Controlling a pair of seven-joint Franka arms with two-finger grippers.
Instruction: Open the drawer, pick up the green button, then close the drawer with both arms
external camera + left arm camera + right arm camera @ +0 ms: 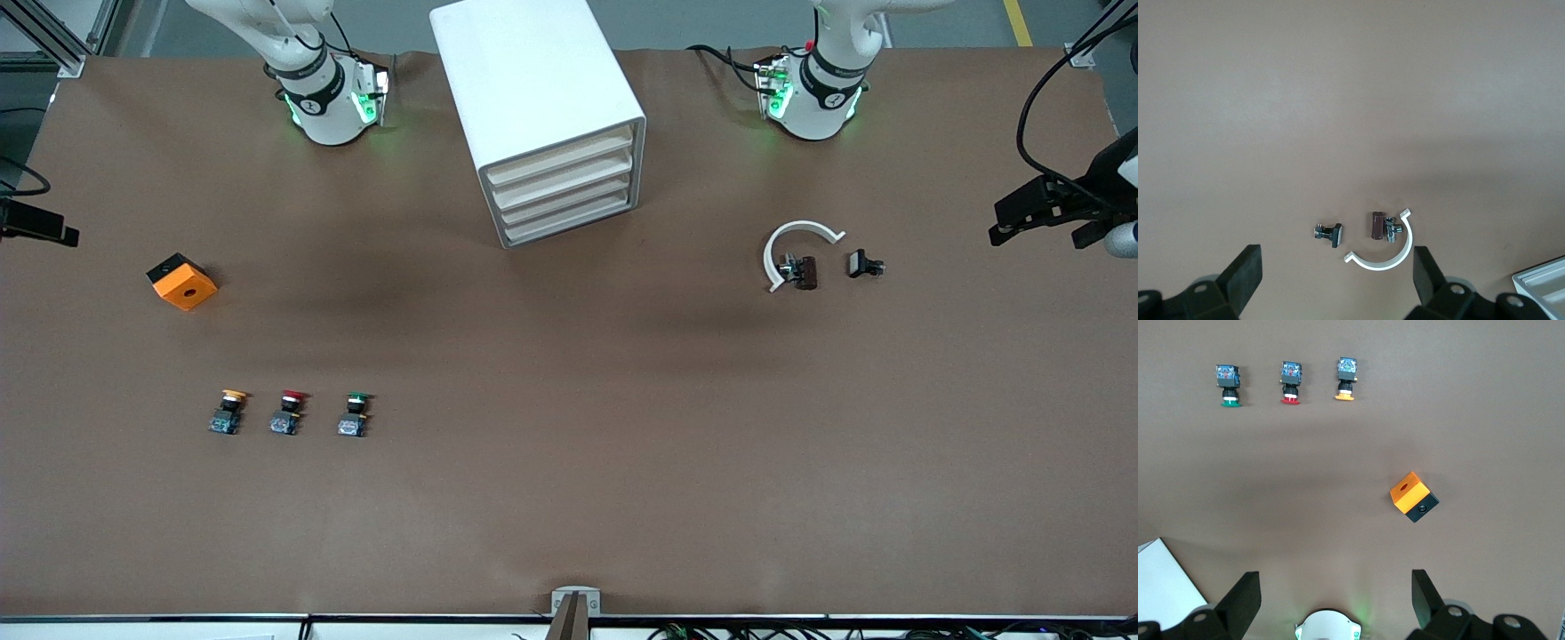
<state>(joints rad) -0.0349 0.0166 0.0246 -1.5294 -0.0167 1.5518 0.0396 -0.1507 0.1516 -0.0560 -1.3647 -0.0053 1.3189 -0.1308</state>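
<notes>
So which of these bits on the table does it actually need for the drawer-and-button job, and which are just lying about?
Needed:
- third drawer down in the white cabinet, shut
- green-capped button
- left gripper and right gripper, both open, waiting

Lying about:
- red-capped button
- yellow-capped button
- orange block
- white curved clip
- two small dark parts

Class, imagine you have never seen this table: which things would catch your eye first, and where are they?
The tall white cabinet with four shut drawers stands between the two arm bases. An orange box sits toward the right arm's end, with three buttons, yellow, red and green, in a row nearer the camera. A white curved clip lies toward the left arm's end.
</notes>
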